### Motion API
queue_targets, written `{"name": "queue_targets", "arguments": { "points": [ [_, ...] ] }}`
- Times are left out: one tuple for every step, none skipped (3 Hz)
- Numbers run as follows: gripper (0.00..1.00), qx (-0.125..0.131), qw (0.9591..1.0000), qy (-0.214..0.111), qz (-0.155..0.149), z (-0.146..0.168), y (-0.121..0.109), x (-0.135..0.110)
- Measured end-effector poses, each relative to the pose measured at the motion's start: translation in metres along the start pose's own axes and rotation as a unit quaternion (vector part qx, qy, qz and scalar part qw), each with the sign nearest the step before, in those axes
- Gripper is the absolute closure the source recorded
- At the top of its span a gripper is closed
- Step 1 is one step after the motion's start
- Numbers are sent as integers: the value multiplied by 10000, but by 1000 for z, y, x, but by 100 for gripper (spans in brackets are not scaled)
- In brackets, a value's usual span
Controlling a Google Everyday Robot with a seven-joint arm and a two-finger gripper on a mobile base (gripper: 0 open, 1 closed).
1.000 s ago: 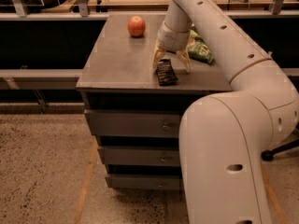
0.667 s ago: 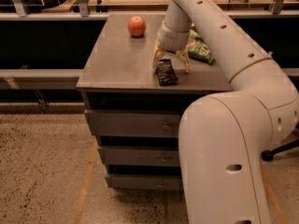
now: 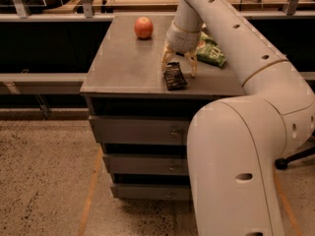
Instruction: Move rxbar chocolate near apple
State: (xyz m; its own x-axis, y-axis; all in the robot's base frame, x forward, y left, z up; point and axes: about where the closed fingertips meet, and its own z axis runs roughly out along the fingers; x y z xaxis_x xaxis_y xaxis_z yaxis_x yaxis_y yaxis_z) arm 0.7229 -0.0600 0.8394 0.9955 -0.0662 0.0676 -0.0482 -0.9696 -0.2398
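Note:
The rxbar chocolate (image 3: 174, 76) is a dark flat bar lying on the grey cabinet top (image 3: 123, 63) near its front edge. My gripper (image 3: 179, 66) hangs over the bar's far end with its pale fingers (image 3: 166, 60) spread open, one on each side of the bar. The red-orange apple (image 3: 143, 27) sits at the back of the cabinet top, to the left of and beyond the gripper, well apart from the bar.
A green chip bag (image 3: 210, 51) lies just right of the gripper, partly hidden by my arm. The cabinet has drawers (image 3: 142, 132) below. A rail and a workbench run behind it. My white arm fills the right side.

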Motion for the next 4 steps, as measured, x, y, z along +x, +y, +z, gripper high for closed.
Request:
{"name": "queue_targets", "arguments": {
  "points": [
    [58, -5, 10000, 2, 10, -1, 1, 0],
    [59, -9, 10000, 3, 17, -2, 1, 0],
    [60, -14, 10000, 4, 24, -3, 2, 0],
    [61, -19, 10000, 6, 34, -4, 3, 0]
  ]
}}
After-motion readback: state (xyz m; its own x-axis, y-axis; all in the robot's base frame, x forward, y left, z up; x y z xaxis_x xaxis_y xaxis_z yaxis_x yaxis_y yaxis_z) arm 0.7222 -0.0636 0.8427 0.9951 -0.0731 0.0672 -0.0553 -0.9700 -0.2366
